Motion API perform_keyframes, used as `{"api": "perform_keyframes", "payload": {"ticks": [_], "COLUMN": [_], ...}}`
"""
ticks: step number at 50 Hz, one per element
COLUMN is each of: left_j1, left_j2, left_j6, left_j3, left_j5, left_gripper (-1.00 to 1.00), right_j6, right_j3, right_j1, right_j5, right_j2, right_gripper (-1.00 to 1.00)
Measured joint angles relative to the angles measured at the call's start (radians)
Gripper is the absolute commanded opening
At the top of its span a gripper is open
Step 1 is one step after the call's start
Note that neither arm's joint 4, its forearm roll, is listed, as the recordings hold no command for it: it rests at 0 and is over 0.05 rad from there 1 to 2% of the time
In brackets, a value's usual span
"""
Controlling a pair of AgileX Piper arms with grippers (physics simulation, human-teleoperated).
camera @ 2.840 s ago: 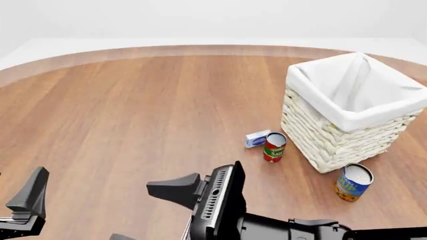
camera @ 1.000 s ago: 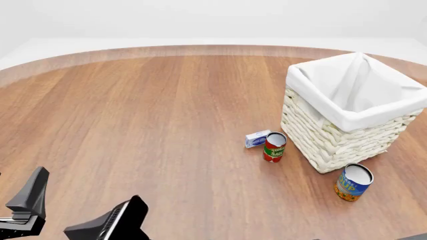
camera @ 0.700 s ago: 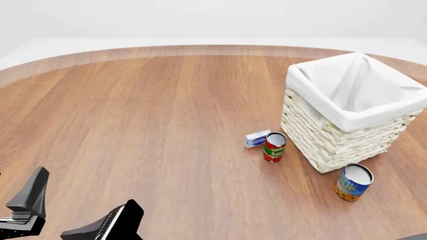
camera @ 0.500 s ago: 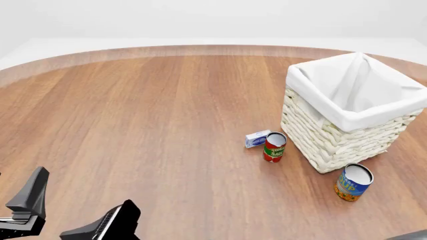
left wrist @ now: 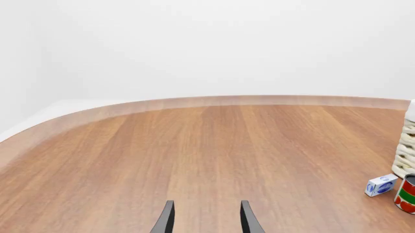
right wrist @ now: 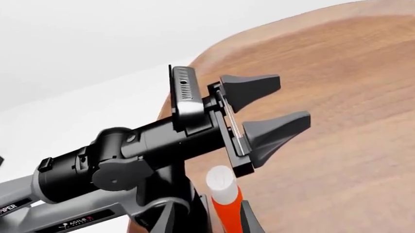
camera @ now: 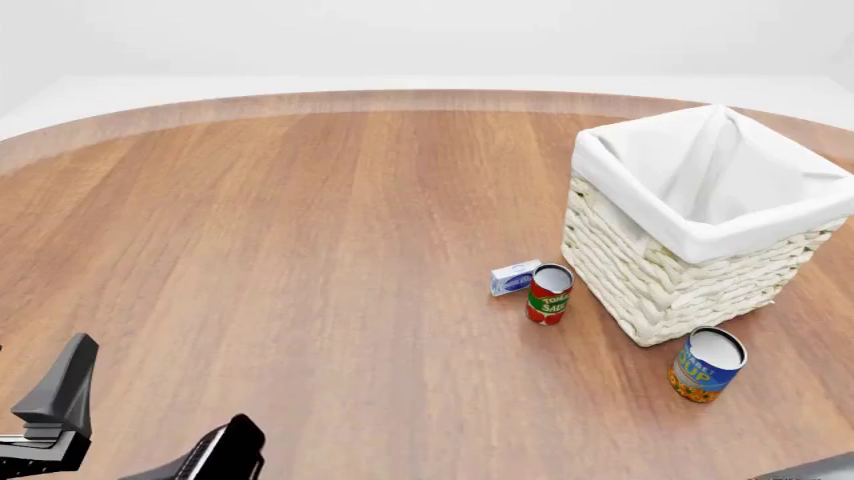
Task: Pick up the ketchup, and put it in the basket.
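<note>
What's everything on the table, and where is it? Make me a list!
ketchup: between fingers of right tool, not in the basket
basket: upright, right side of table
left tool: open, holding nothing
tomato can: standing beside basket
blue-and-yellow can: standing by basket's near corner
small box: next to tomato can

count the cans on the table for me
2. The red-and-green tomato sauce can stands by the basket's near-left side, next to a small blue-and-white box. The blue-and-yellow can stands at the basket's near corner. The basket could hide others.
</note>
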Motion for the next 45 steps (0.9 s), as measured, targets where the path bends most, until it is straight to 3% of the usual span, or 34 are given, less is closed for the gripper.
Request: {"api": "perform_keyframes", "payload": {"ticks": [45], "left_j1": [0.000], "left_j2": [0.000], "left_j6": [0.000], "left_j3": [0.000], "left_j5": [0.000], "left_gripper": [1.00], "right_j6": [0.029], "right_j3": [-0.039], "right_j1": [-0.034], "right_j5": [0.017], "right_j2": [0.059], "right_gripper": [1.00]}}
